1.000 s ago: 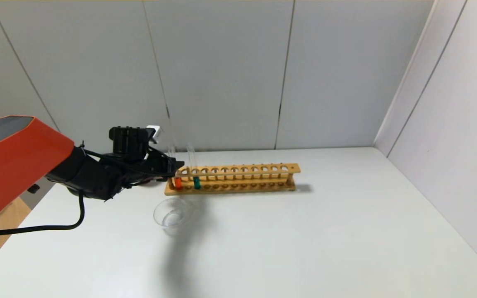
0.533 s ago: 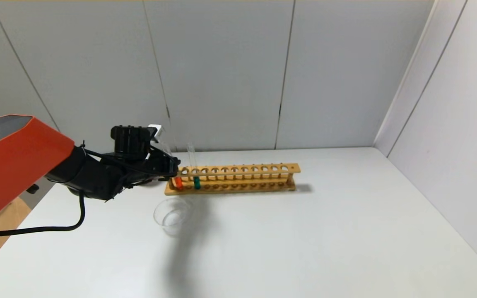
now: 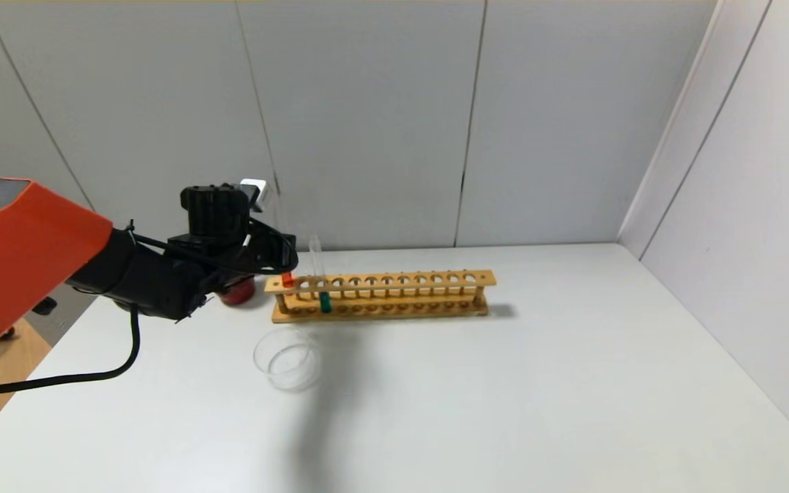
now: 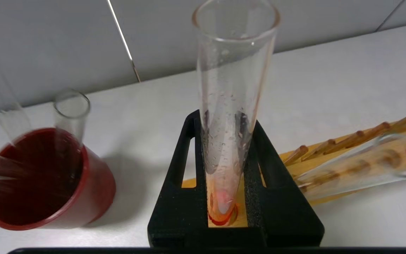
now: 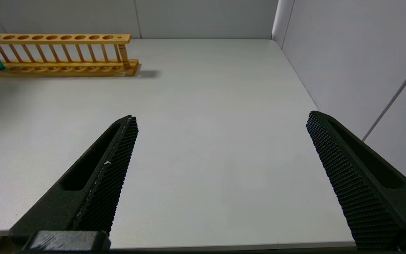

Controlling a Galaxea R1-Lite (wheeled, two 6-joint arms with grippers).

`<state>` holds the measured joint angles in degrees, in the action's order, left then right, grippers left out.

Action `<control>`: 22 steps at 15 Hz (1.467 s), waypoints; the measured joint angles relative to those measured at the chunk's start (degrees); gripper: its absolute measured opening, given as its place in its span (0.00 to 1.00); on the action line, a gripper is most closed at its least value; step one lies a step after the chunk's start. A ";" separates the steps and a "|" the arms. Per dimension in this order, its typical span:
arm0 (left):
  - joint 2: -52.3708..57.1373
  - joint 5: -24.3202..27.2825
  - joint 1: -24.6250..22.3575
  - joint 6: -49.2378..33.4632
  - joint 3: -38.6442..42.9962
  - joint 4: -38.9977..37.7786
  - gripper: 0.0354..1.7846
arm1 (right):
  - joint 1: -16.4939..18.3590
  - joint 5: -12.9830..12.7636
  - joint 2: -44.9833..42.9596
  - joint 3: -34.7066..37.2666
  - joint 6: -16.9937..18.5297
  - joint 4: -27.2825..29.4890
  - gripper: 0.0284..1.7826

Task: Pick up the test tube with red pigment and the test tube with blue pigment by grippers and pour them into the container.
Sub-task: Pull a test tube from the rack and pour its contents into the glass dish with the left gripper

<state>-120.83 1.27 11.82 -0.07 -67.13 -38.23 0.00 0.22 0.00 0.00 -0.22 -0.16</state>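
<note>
My left gripper (image 3: 283,259) is shut on the test tube with red pigment (image 3: 287,279), holding it upright above the left end of the wooden rack (image 3: 394,296). In the left wrist view the tube (image 4: 231,88) stands between the black fingers (image 4: 183,165), with orange-red liquid at its bottom. The test tube with blue pigment (image 3: 324,301) stands in the rack, two holes from the left end. The container (image 3: 287,359), a clear glass dish, sits on the table in front of the rack's left end. My right gripper (image 5: 220,123) hangs open over bare table, far from the rack (image 5: 58,53).
A dark red cup (image 3: 237,293) holding plain clear tubes (image 4: 71,113) stands left of the rack, right beside my left gripper. Grey walls close the back and right side. The table edge lies close under my right gripper.
My left gripper closed on the red tube and lifted it up out of its rack hole. The red cup behind the arm has come into sight.
</note>
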 joint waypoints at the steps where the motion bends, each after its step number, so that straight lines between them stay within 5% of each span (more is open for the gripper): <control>1: 1.23 -0.01 -0.01 0.17 -0.43 1.46 0.17 | 0.00 0.00 0.00 0.00 -0.02 0.00 0.98; 11: 12.46 -0.80 -0.01 6.81 -4.19 4.88 0.17 | 0.00 0.00 0.00 0.00 -0.02 0.00 0.98; 22: 24.99 3.80 -0.59 8.23 -2.96 18.94 0.17 | 0.00 0.02 0.00 0.00 0.00 0.00 0.98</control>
<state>-95.84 5.07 11.24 8.16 -70.10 -19.29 0.00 0.24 0.00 0.00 -0.22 -0.16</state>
